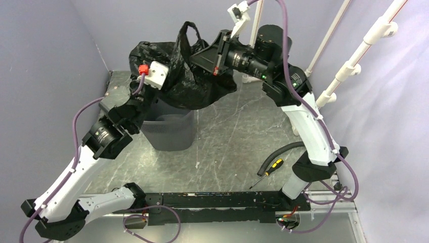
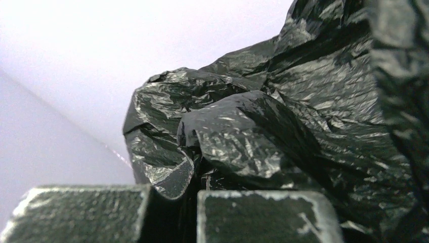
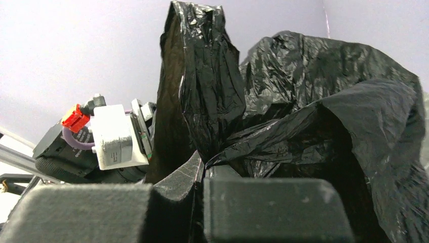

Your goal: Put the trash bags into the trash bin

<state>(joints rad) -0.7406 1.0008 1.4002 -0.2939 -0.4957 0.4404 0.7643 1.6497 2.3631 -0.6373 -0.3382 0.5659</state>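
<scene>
- The trash bag (image 1: 202,83) hangs in the air between both grippers, above the back rim of the trash bin (image 1: 172,132). Whether the film touches the rim cannot be told.
- Its long axis runs side to side, from gripper to gripper. A handle loop points up and the slack belly sags down.
- The left gripper (image 2: 174,197) has its fingers (image 2: 76,212) nearly together, clamped on a fold of film.
- The right gripper (image 3: 199,185) likewise pinches bunched film.
- The bin stands upright on the table (image 1: 238,126), its mouth mostly hidden by the left arm and the bag.
- From above, the left fingertips are buried in the bag.
</scene>
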